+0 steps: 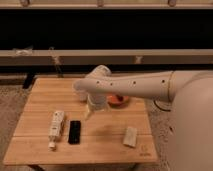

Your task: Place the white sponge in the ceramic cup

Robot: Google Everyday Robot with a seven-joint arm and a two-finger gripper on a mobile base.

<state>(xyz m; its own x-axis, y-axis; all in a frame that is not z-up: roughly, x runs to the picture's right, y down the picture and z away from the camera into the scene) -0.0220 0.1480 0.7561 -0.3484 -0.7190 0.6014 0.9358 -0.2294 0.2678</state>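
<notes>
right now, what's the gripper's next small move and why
Probably carry the gripper over to the white sponge: it hangs open and empty above the middle of the table, while the sponge lies untouched near the lower-right corner in view.

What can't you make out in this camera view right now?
- Ceramic cup: camera view, mostly hidden behind the arm and the end effector, which hangs open above the table's middle.
- Orange bowl: upper part covered by the arm.
- Remote: buttons too blurred to tell.
- Robot's body: cut off at the right edge.
</notes>
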